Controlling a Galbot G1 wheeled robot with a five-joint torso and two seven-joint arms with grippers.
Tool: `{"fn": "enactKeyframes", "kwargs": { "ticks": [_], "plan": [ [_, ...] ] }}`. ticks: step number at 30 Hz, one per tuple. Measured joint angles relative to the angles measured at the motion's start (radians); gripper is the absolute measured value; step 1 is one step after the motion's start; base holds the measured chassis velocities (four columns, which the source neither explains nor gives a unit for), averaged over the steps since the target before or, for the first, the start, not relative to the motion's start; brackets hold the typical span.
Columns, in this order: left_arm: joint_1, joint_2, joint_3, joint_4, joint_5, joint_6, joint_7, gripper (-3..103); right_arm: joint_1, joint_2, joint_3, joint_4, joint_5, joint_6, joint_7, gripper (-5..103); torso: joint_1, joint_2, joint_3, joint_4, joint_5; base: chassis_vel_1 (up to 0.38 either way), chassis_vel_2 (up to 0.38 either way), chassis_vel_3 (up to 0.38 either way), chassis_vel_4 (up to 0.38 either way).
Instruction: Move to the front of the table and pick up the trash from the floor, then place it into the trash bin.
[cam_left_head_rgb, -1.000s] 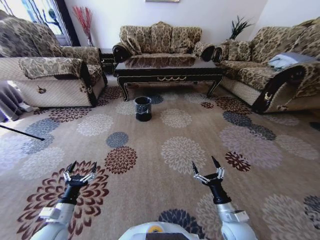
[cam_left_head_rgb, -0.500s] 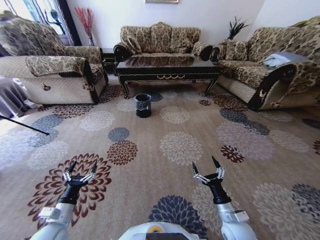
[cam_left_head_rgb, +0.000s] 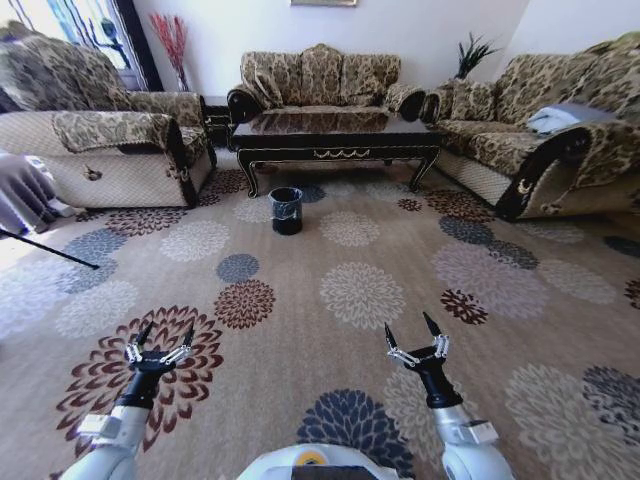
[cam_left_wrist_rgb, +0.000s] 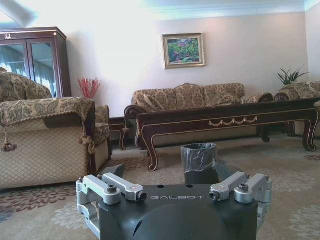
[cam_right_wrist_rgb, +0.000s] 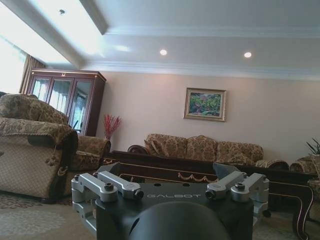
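Note:
The long dark table (cam_left_head_rgb: 335, 127) with gold trim stands far ahead, also seen in the left wrist view (cam_left_wrist_rgb: 230, 119). On the flower-patterned floor (cam_left_head_rgb: 360, 290), just in front of the table's left end, sits the small black trash bin (cam_left_head_rgb: 286, 211), its plastic wrap showing (cam_left_wrist_rgb: 199, 157). I cannot make out the trash on the carpet. My left gripper (cam_left_head_rgb: 160, 338) and right gripper (cam_left_head_rgb: 415, 333) hover low and near me, both open and holding nothing, pointing towards the table.
Patterned sofas flank the table at left (cam_left_head_rgb: 100, 140), back (cam_left_head_rgb: 320, 80) and right (cam_left_head_rgb: 540, 130). A thin dark rod (cam_left_head_rgb: 50, 250) and a grey cloth (cam_left_head_rgb: 20, 190) lie at the left edge. Wide open carpet separates me from the bin.
The whole head picture shifted a little a second ago, so the camera moved; it has held steady since. Both grippers keep the same open pose.

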Motion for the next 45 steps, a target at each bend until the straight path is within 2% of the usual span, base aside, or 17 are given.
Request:
{"fn": "enactKeyframes", "kwargs": {
  "ticks": [31, 45],
  "plan": [
    [0.000, 0.000, 0.000, 0.000, 0.000, 0.000, 0.000, 100, 0.000, 0.000, 0.000, 0.000, 0.000, 0.000, 0.000, 100, 0.011, 0.125, 0.113, 0.0000, 0.0000, 0.000, 0.000, 0.000, 0.000],
    [0.000, 0.000, 0.000, 0.000, 0.000, 0.000, 0.000, 100, 0.000, 0.000, 0.000, 0.000, 0.000, 0.000, 0.000, 100, 0.025, 0.187, 0.161, 0.0000, 0.0000, 0.000, 0.000, 0.000, 0.000]
  ]
}}
